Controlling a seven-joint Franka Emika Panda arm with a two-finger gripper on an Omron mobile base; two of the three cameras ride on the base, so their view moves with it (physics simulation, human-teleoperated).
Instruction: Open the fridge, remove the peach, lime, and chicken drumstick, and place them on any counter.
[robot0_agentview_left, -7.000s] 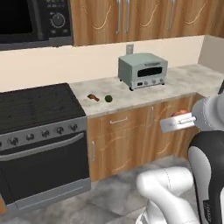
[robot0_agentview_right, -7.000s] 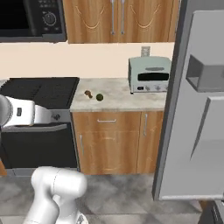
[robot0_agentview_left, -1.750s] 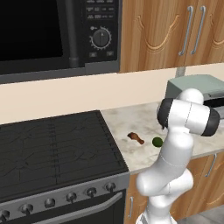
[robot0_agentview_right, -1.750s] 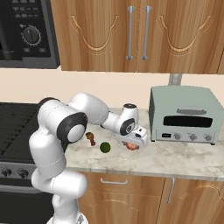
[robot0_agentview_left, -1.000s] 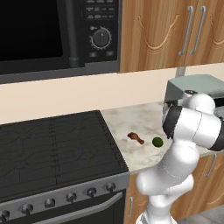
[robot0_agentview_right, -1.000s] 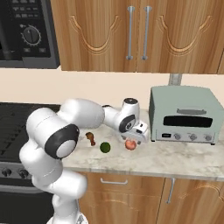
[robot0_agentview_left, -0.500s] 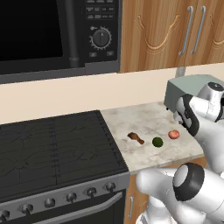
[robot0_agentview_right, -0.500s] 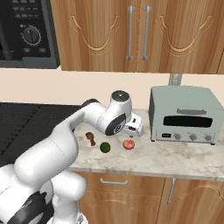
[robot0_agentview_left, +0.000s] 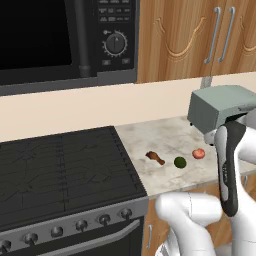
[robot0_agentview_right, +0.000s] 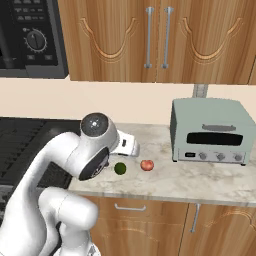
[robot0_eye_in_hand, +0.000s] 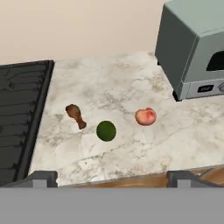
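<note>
On the marbled counter (robot0_eye_in_hand: 131, 83) three items lie in a row. The brown chicken drumstick (robot0_eye_in_hand: 75, 115) is nearest the stove, the dark green lime (robot0_eye_in_hand: 106, 131) sits in the middle, and the orange-red peach (robot0_eye_in_hand: 145, 117) is on the toaster side. The left base view shows the same row: drumstick (robot0_agentview_left: 155, 157), lime (robot0_agentview_left: 180, 162), peach (robot0_agentview_left: 198, 153). In the right base view the lime (robot0_agentview_right: 120, 168) and peach (robot0_agentview_right: 146, 165) lie just past my arm, which hides the drumstick. My gripper (robot0_eye_in_hand: 113, 178) is open and empty, held back above the counter's front edge. The fridge is out of view.
A grey-green toaster oven (robot0_agentview_right: 210, 131) stands on the counter to the right of the peach. The black stove top (robot0_agentview_left: 60, 170) borders the counter on the left, under a black microwave (robot0_agentview_left: 60, 40). Wooden wall cabinets (robot0_agentview_right: 160, 35) hang above.
The base has driven up close to the counter. My gripper came down beside the lime, let the peach go there, and has since pulled back toward the counter's front edge.
</note>
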